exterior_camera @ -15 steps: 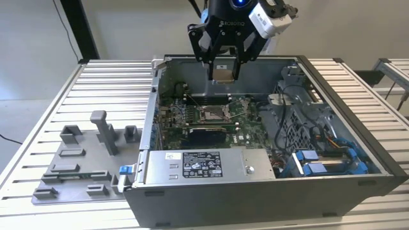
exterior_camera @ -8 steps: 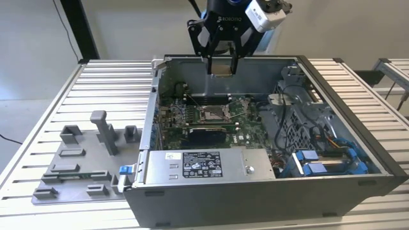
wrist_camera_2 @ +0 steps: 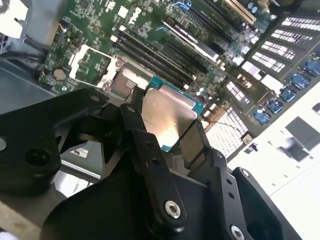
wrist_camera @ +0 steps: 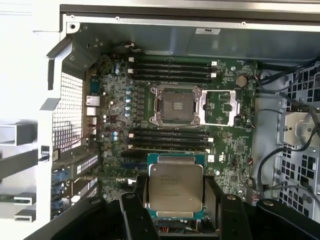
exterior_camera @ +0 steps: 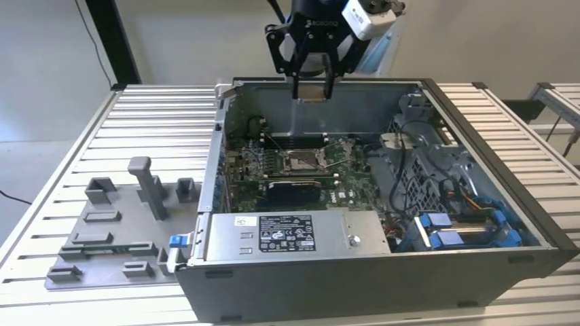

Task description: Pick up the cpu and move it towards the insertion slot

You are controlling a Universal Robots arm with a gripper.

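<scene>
The cpu (exterior_camera: 312, 90) is held clamped between the two fingers of the gripper (exterior_camera: 312, 95), raised above the rear wall of the open computer case (exterior_camera: 507, 261) in the exterior view, with free air seen all around it. In the first wrist view the chip (wrist_camera: 176, 186) is gripped by its two opposite edges, its silvery face turned to the camera and its green border visible at the uncovered sides. The insertion slot (wrist_camera: 176, 105) is seen in that view well apart from the held chip, with its silver frame open and its hinged plate (wrist_camera: 220, 107) folded out just beside it. Long black memory slots (wrist_camera: 170, 137) are laid between chip and socket, and a further row runs along the socket's other side. In the exterior view the socket (exterior_camera: 300, 161) lies on the green board on the case floor, below and in front of the gripper, with cable bundles (exterior_camera: 426, 163) toward the exterior view's right. A grey moulded tray (exterior_camera: 109, 238) rests on the slatted table (exterior_camera: 54, 176) outside the case, toward the exterior view's left.
</scene>
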